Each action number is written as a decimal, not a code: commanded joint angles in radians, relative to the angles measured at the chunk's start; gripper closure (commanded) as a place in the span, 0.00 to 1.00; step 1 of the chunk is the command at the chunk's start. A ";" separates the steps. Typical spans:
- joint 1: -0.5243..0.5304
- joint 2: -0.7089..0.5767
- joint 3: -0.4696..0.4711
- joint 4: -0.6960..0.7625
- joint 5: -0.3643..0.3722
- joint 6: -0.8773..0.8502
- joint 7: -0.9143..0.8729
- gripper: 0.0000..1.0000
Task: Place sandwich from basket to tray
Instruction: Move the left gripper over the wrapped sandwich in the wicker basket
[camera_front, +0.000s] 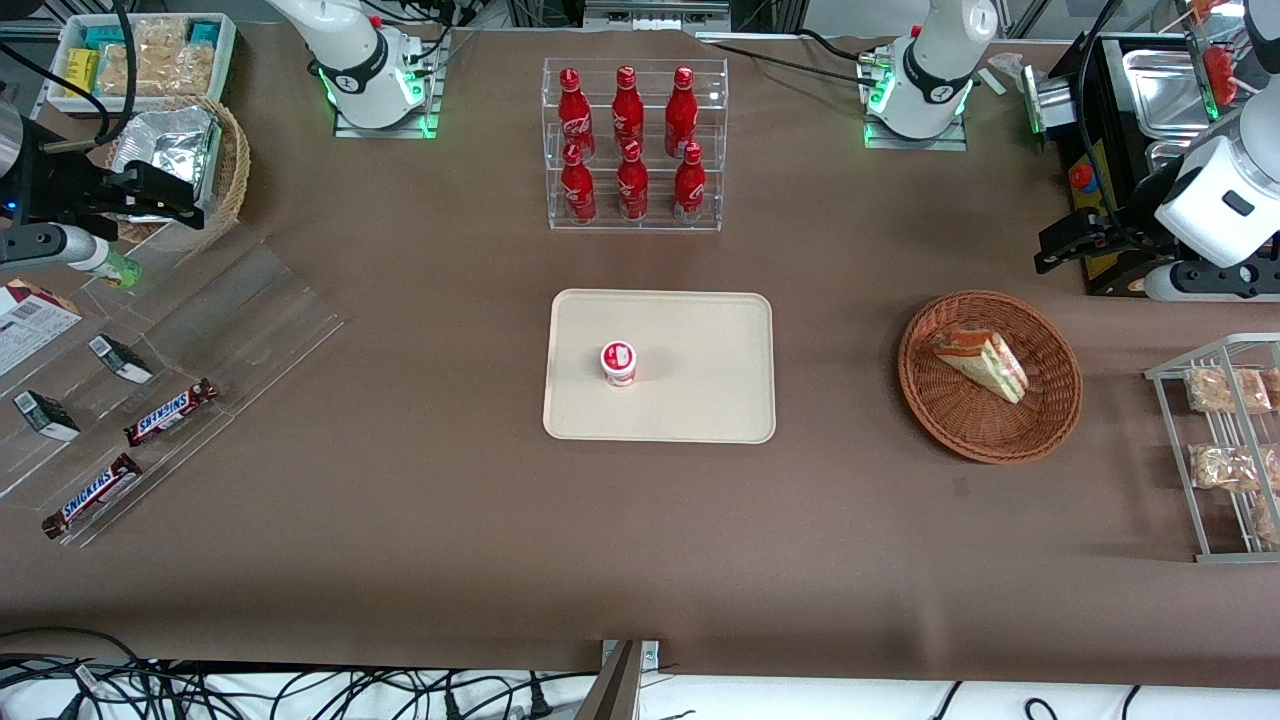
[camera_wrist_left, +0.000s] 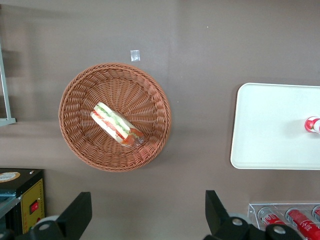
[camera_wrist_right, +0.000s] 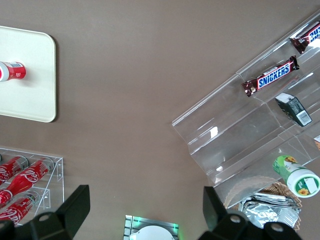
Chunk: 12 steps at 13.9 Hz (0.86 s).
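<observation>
The sandwich (camera_front: 985, 362), a wrapped white-bread wedge with red and green filling, lies in the round reddish-brown basket (camera_front: 1000, 450). The beige tray (camera_front: 700, 400) lies at the table's middle with a small red-and-white cup (camera_front: 619, 362) on it. My left gripper (camera_front: 1050, 258) hangs high above the table, farther from the front camera than the basket, toward the working arm's end. In the left wrist view the gripper (camera_wrist_left: 147, 212) is open and empty, with the sandwich (camera_wrist_left: 117, 125), the basket (camera_wrist_left: 115, 70) and the tray (camera_wrist_left: 270, 125) below it.
A clear rack of red bottles (camera_front: 633, 145) stands farther from the front camera than the tray. A wire rack with snack packs (camera_front: 1225, 450) and a black box (camera_front: 1090, 180) stand near the basket. A clear candy-bar stand (camera_front: 150, 400) and a tan foil basket (camera_front: 180, 160) lie toward the parked arm's end.
</observation>
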 joint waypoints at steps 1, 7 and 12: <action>0.000 0.006 0.003 0.010 -0.005 -0.005 0.024 0.00; 0.012 0.059 0.012 0.007 0.093 0.004 -0.003 0.00; 0.066 0.085 0.017 -0.152 0.090 0.180 -0.127 0.00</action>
